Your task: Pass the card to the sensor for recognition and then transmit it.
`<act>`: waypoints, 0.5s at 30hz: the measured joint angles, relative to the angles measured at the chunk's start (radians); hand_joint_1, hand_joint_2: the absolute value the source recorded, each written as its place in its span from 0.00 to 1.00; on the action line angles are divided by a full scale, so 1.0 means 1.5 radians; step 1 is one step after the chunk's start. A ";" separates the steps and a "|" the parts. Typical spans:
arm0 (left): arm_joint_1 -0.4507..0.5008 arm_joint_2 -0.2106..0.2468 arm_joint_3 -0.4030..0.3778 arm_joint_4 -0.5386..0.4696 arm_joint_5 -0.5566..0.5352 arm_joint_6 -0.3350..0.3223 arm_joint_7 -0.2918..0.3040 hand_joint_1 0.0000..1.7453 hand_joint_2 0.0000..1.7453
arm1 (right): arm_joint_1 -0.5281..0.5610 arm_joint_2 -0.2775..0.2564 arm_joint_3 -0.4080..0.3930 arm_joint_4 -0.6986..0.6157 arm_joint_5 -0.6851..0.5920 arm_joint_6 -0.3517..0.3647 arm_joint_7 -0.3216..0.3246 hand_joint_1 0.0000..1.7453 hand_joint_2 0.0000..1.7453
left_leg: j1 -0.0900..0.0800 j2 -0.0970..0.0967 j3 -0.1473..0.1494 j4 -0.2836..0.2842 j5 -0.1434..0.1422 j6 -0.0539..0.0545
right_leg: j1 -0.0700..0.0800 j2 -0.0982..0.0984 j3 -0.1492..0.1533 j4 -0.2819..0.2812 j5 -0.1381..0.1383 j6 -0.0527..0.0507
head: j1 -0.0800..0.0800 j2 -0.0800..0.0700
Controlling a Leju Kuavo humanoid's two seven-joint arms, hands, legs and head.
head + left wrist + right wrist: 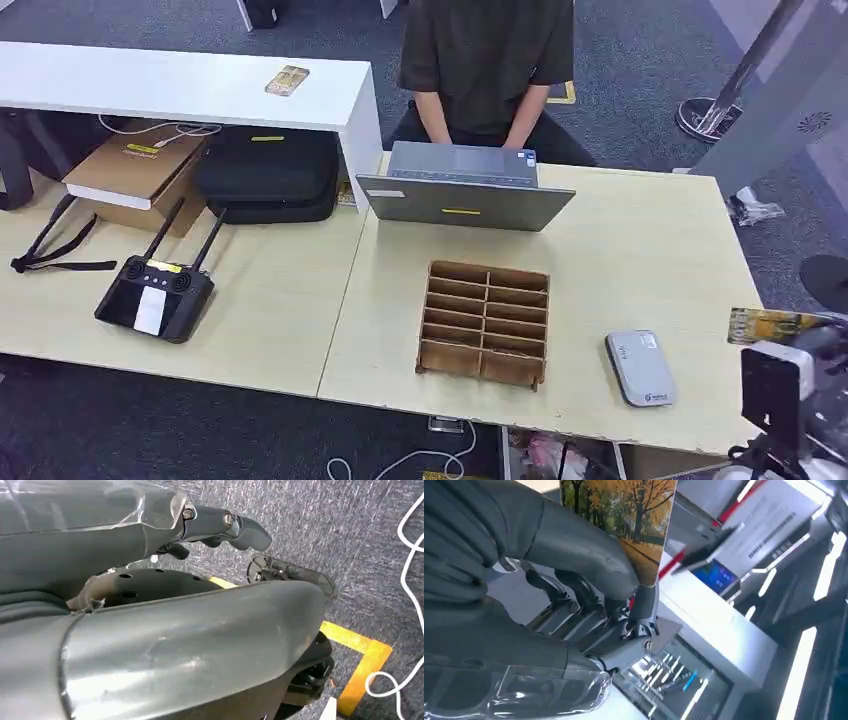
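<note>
Your right robot hand grips the card, thumb pressed on its printed face and the darker fingers behind it. The card shows autumn trees. In the head view the same card sits at the far right, off the right edge of the worktop, above the right robot hand. The grey sensor lies flat on the near right part of the worktop, to the left of the card and apart from it.

Your left robot hand hangs over grey carpet; its fingers are wide open and hold nothing.

A wooden divided rack stands at the middle of the worktop, left of the sensor. Beyond it an open laptop sits at the far edge, and a person in a dark shirt sits behind it with both hands at the keyboard. On the left worktop lies a black controller with two antennas. A cardboard box and a black case sit beneath a white shelf, which carries a printed card.
</note>
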 joint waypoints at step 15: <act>-0.002 0.000 0.000 0.000 0.013 0.005 -0.001 0.00 0.00 | -0.012 0.066 0.013 -0.065 0.018 0.003 0.002 1.00 1.00 | 0.000 0.000 0.000 0.000 0.000 0.000 | 0.000 0.000 0.000 0.000 0.000 0.000 | 0.000 0.000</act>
